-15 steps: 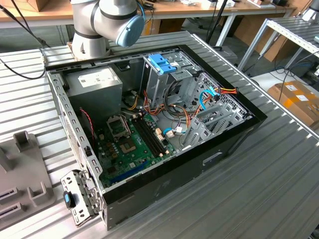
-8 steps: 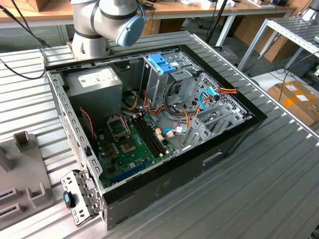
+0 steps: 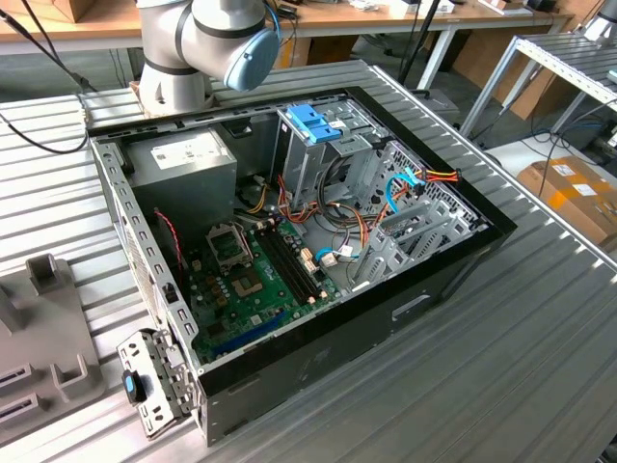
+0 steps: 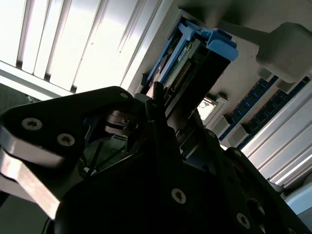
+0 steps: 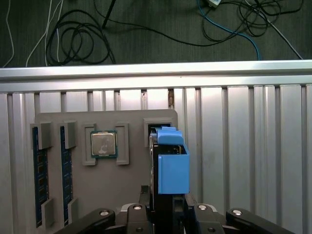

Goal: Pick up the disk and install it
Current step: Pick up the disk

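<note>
Arm (image 3: 207, 39) upright at base; end effector (image 5: 168, 197) facing down, clamped on disk (image 5: 173, 165).

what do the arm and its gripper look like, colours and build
The arm has rounded silver-grey joint housings, one closed by a light-blue round cap. The gripper is matt black and angular, dotted with silver screw heads. In the second wrist view a bare-metal bracket with two screws sits at its side.

A: Room around the disk (image 5: 173, 168)?
B: Bare table (image 5: 243, 146) on one side, chip holder (image 5: 104, 145) near on the other.
A: And the case (image 3: 318, 357)?
B: Open on top; cables (image 3: 359, 229) crowd the space by the drive cage (image 3: 294, 164).
</note>
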{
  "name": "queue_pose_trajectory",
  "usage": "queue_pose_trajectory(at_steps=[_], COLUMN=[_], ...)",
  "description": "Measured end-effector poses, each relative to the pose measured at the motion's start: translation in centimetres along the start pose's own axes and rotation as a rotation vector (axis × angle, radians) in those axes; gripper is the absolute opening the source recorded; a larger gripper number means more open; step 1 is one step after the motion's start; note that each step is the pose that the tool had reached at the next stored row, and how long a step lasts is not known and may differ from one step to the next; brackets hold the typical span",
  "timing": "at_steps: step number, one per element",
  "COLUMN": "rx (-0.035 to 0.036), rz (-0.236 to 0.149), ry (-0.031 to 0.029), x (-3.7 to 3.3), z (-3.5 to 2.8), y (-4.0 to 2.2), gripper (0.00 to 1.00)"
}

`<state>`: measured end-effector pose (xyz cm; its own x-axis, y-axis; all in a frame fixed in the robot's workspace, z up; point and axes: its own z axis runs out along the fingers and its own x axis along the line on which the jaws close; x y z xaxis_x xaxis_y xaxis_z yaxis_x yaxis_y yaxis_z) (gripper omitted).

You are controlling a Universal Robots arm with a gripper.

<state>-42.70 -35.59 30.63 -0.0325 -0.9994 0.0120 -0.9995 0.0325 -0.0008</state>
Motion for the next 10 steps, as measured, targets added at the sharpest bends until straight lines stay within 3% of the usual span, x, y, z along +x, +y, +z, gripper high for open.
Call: queue_pose_trajectory(at_steps=[7,10], rx=[0.0003,0.0001], rz=[0.000,0.000], ry=[-0.0001,-0.0001], x=[0.00,0.00], z=[-0.01,-0.33], y=[0.00,0.00], gripper=[0.35,0.35])
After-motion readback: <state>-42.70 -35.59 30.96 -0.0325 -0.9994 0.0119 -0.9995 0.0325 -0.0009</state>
